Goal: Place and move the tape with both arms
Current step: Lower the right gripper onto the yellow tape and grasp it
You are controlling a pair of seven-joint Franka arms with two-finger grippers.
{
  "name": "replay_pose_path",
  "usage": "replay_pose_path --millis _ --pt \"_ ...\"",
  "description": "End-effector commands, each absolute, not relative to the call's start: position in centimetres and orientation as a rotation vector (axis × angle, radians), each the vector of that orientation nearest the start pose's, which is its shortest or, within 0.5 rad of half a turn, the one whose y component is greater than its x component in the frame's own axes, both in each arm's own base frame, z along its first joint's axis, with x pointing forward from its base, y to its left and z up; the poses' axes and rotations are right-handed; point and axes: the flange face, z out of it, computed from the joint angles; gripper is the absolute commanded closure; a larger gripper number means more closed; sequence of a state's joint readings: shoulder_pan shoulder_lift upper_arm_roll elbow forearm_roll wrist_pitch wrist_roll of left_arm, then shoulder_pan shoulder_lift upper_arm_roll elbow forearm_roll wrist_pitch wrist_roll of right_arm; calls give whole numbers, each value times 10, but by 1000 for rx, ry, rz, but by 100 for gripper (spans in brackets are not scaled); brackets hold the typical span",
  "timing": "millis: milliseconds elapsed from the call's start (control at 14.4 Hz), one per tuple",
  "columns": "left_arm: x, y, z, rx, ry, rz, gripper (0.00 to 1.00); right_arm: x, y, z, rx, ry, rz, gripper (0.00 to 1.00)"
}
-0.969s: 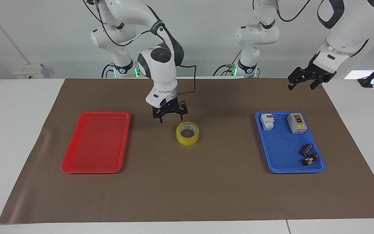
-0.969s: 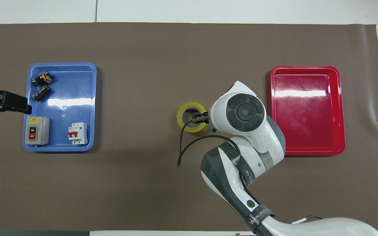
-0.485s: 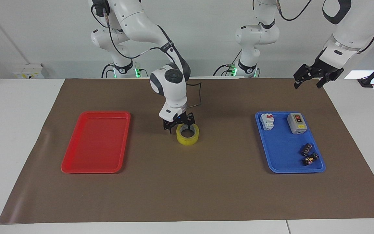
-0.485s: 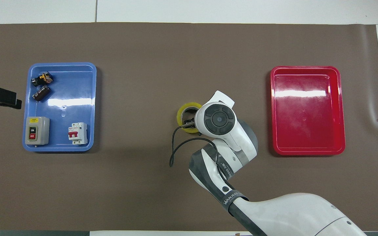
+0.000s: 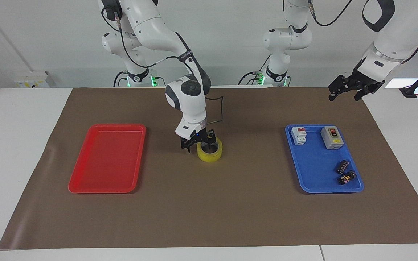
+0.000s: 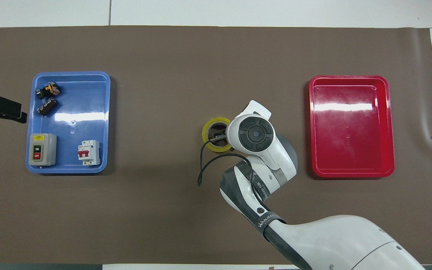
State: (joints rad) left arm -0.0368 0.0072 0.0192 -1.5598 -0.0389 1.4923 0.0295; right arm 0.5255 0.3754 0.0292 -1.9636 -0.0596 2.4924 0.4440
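The tape (image 5: pixel 210 149) lies flat on the brown surface (image 5: pixel 209 203), midway between the red tray (image 5: pixel 107 158) at the right arm's end and the blue tray (image 5: pixel 323 159) at the left arm's end.

The right end effector (image 5: pixel 199 143) is set down at the roll on its side toward the red tray. One finger appears to reach into the core while the other stands outside the wall. The fingers are spread across that wall, and it is not yet pinched.

The left end effector (image 5: pixel 350 88) hangs high over the surface's edge, near the blue tray; the arm waits, with fingers apart and nothing held.

The tape is judged light and stiff, a rigid ring with a smooth, rather slippery outer face. The best hold is judged to be across the wall, one finger in the hole and one outside. A squeeze there should not deform it.

Compared with a second ago, the right end effector, then hovering above the surface beside the roll, has been lowered onto it. The tape has not been shifted. The left end effector has been moved slightly outward.
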Motion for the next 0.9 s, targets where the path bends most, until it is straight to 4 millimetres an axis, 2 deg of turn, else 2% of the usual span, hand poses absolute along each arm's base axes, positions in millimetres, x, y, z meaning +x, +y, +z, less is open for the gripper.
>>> replay_pose_path --millis 0,208,554,623,692,762,831 --pt "542 -12 623 -3169 93 133 0 539 327 295 -3068 -258 -253 18" --pt "542 -15 623 -3167 102 128 0 539 327 295 -3060 -258 -270 22" --pt "542 -12 623 -3168 95 128 0 534 327 288 -3057 -266 -274 34" --pt "542 -12 623 -3168 95 128 0 534 327 289 -3056 -268 -276 41" --pt "542 -14 623 -3167 100 128 0 534 327 288 -3057 -268 -274 54" --pt "542 -13 623 -3168 97 128 0 534 327 289 -3056 -270 -276 86" --pt "542 -14 623 -3167 100 128 0 534 327 288 -3057 -266 -272 100"
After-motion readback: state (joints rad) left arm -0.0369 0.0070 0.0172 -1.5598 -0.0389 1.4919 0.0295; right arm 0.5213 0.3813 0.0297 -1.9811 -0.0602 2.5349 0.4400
